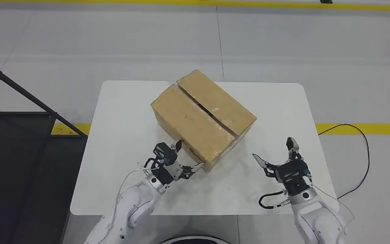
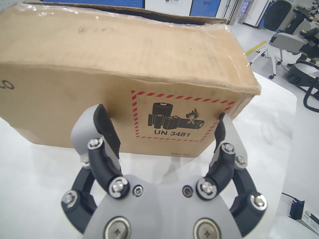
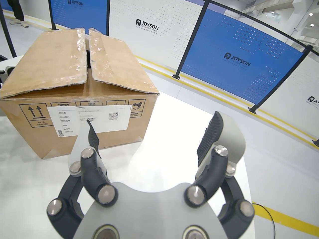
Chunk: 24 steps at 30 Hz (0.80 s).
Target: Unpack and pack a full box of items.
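Resting on the white table point(image 1: 116, 152), centre to far side, the cardboard box point(image 1: 203, 119) stands upright and skewed. Its long axis runs from far left to near right. Both top flaps are folded down, with a narrow gap along that axis. The left gripper point(image 1: 186, 158) faces the near long wall with its fingers spread wide and empty, the tips at or just short of the battery warning label point(image 2: 174, 118). The right gripper point(image 1: 273, 150), also wide open and empty, stands apart from the near-right end wall, which bears a white shipping label point(image 3: 112, 123). Bare tabletop lies between them.
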### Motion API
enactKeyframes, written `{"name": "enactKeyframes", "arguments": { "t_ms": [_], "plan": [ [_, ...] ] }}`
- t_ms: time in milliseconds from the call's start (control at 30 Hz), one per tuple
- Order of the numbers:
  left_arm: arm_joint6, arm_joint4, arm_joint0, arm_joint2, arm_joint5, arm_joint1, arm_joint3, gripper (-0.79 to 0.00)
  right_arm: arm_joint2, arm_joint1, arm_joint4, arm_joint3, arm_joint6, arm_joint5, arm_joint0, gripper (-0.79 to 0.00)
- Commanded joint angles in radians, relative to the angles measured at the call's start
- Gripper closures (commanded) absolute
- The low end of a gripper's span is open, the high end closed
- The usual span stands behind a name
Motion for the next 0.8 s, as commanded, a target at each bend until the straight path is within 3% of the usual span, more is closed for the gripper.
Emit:
{"name": "enactKeyframes", "arguments": {
  "t_ms": [0,300,367,633,767],
  "plan": [
    [0.005,-0.014,0.015,-0.023,0.0,0.003,-0.011,-0.785,0.0,-0.001,0.032,0.003,0.013,-0.005,0.003,-0.785],
    [0.052,-0.124,0.145,-0.289,0.017,0.033,-0.07,-0.785,0.0,-0.001,0.032,0.003,0.013,-0.005,0.003,-0.785],
    [0.052,-0.173,0.149,-0.342,0.014,0.037,-0.057,-0.785,-0.018,-0.003,0.098,0.004,0.032,-0.035,0.003,-0.785],
    [0.009,-0.279,0.043,-0.447,-0.03,0.046,0.058,-0.785,-0.053,-0.01,0.33,-0.035,0.164,-0.078,0.045,-0.785],
    [-0.001,-0.3,-0.013,-0.458,-0.024,0.047,0.11,-0.785,-0.094,-0.011,0.193,-0.067,0.149,-0.049,0.05,-0.785]
  ]
}}
